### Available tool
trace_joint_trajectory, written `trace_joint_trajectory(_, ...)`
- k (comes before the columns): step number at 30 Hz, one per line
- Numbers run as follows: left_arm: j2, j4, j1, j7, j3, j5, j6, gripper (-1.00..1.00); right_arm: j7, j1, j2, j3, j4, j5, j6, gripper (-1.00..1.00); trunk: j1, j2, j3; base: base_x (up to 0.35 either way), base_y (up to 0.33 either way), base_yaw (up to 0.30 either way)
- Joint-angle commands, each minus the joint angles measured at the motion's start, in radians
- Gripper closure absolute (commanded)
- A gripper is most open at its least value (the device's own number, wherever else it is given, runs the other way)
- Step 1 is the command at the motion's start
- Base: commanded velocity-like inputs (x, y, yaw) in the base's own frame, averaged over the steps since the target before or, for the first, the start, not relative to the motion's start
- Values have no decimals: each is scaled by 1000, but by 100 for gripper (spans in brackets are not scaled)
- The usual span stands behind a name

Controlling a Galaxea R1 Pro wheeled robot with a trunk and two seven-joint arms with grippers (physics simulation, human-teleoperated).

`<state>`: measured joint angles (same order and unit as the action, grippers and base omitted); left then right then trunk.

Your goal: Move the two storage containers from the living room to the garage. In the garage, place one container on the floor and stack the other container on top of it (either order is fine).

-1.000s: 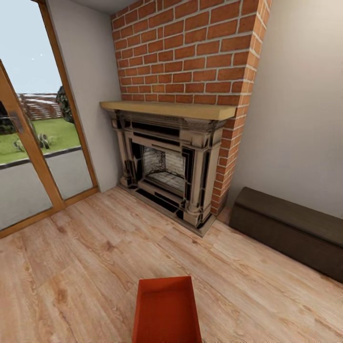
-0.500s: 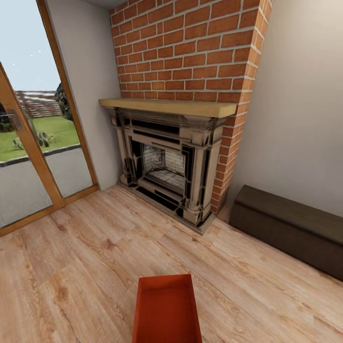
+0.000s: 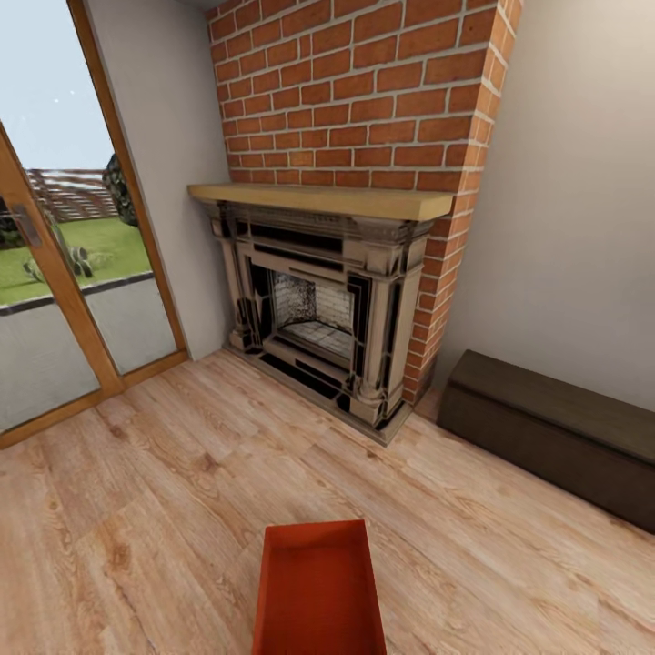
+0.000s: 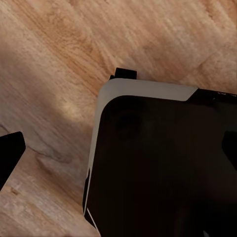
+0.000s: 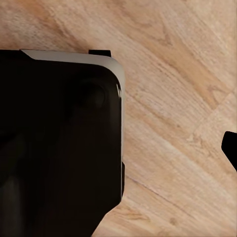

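Jaws apparently open, empty; storage container [image 3: 318,591] on wood-plank floor [image 3: 164,509].

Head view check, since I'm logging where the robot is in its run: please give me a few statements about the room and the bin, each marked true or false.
1. One orange-red storage container sits at the view's lower edge, open top up. True.
2. It rests on dark grey concrete. False: on a light wood-plank floor.
3. A brick fireplace stands ahead. True.
4. A red car is parked beside it. False: a low dark cabinet lies along the wall.
5. The container holds boxes. False: it looks empty.
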<state>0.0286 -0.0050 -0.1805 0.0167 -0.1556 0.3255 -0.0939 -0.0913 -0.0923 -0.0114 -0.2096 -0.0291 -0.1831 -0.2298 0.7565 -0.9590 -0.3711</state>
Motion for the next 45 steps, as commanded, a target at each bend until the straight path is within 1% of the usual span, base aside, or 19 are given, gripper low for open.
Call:
trace_joint_trajectory(1, 0, 0, -1, 2, -9, 7, -3, -100, -2, -1, 1, -7, -3, -10, -6, -100, 0, -1, -1, 0, 0, 0)
trace_joint_trajectory(5, 0, 0, -1, 2, -9, 7, -3, -100, -7, -1, 3, -5, -3, -10, -5, -100, 0, -1, -1, 0, 0, 50)
trace_joint_trajectory(17, -1, 0, -1, 2, -9, 7, -3, -100, -6, -1, 1, -5, -3, -10, -5, -100, 0, -1, -10, 0, 0, 179)
trace_joint_trajectory(24, 0, 0, -1, 2, -9, 7, -3, -100, -9, -1, 2, -6, -3, -9, -9, -100, 0, -1, -14, 0, 0, 10)
trace_joint_trajectory(45, 0, 0, -1, 2, -9, 7, -3, -100, -9, -1, 1, -7, -3, -9, -13, -100, 0, -1, -47, 0, 0, 0)
